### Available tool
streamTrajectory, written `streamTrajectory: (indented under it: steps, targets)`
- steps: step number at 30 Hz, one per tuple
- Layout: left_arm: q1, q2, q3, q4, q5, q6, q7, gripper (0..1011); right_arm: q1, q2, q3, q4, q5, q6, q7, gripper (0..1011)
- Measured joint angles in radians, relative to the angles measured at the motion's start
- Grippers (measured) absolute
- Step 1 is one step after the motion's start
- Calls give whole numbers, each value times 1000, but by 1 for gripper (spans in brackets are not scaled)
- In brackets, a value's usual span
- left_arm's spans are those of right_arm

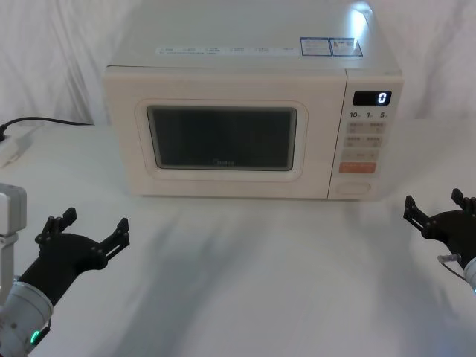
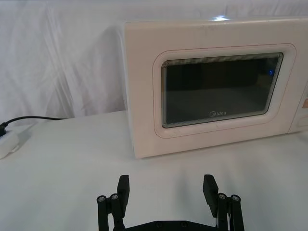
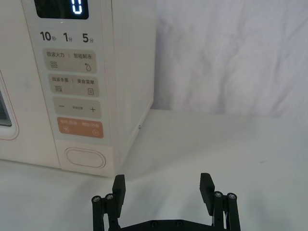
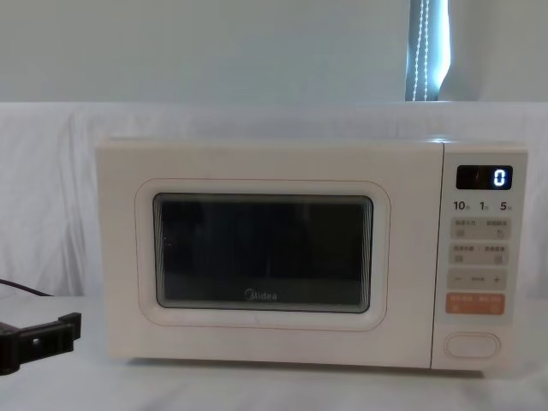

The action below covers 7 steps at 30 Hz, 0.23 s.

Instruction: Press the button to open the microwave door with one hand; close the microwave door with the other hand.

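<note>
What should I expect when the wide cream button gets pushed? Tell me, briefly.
The button sits low on a broad, flat-based microwave, so tipping seems unlikely. It looks smooth and glossy; a narrow finger may slide. The closed microwave door would probably swing out leftward.

Left end effector (image 1: 82, 227) black — silver wrist, green ring; right end effector (image 1: 439, 216) black, screwed fingers.

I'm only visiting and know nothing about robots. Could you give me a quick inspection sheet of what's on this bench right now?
Surface: bare white table.
Job's things: microwave door shut; button low on the control panel, untouched; display reads 0.
Clutter: nothing seen.
Grippers: left gripper open, above the table's near left; right gripper open, near right, short of the button.
Cables: black cable to a white power strip, far left.
Surroundings: white drape behind.
</note>
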<state>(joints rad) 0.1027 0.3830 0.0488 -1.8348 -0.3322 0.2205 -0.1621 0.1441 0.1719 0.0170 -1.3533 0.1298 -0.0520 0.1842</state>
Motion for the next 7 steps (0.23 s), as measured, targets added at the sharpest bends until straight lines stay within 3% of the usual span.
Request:
streamTrajectory:
  steps: [7]
  targets:
    - [0, 0, 0, 0, 0, 0, 0, 1001, 0, 0, 0, 0, 0, 0, 0, 1002]
